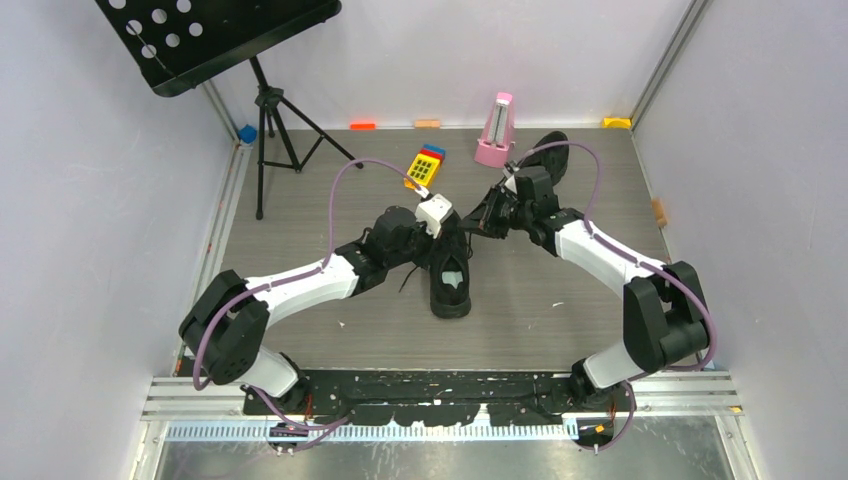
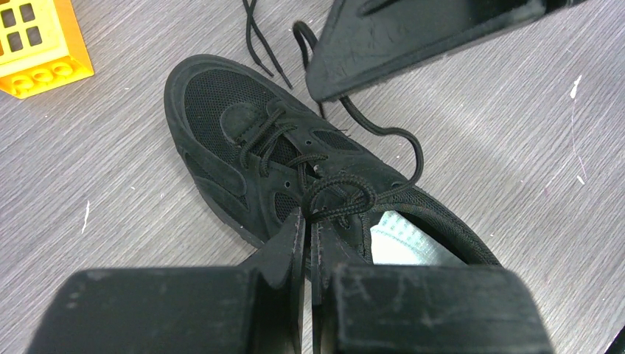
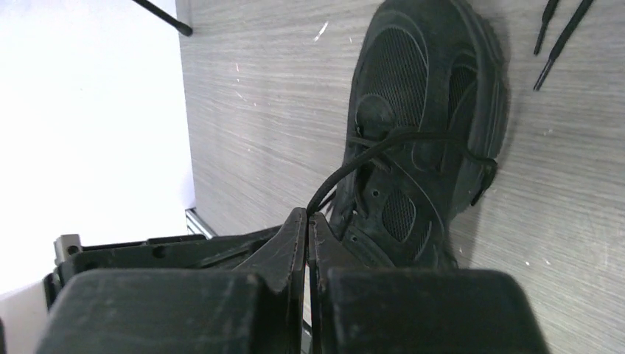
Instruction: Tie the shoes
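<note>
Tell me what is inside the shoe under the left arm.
Only a pale insole patch shows inside the shoe. The toe end is in plain view, clear of the laces; the closed left tool blocks part of the opening.

The grey wood-grain tabletop (image 1: 560, 320) carries a black low-top mesh sneaker (image 1: 451, 280) near its middle, with loose black lace ends (image 2: 258, 44) lying on the wood just past the toe. A second matching black sneaker (image 1: 552, 150) sits towards the far right, near a pink plastic metronome (image 1: 496, 130). A yellow toy block (image 1: 425, 165) and a black tripod music stand (image 1: 270, 130) stand farther left.
</note>
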